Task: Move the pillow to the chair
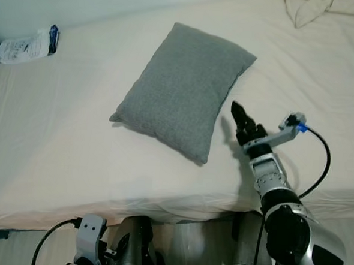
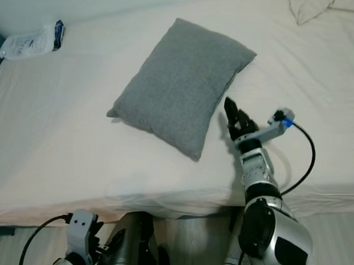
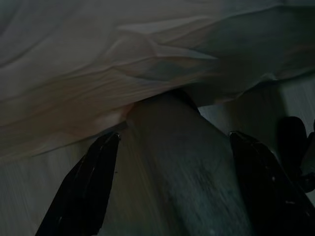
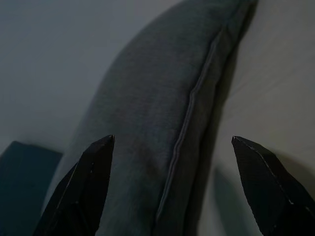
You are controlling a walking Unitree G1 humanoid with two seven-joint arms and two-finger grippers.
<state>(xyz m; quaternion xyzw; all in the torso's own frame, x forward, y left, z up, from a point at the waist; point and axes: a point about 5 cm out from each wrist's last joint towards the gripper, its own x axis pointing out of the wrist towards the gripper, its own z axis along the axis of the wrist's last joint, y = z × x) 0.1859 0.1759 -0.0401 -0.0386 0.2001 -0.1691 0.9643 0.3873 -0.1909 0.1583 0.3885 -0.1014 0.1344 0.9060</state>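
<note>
White bed | grey pillow flat | right end effector spread, just beside pillow

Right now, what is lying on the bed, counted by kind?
Grey pillow: 1
Clear plastic packet with a blue end, near the far left corner: 1
Crumpled cream cloth at the far right edge: 1
Total: 3 things on the bed. The right hand hovers beside the pillow, open.
</note>
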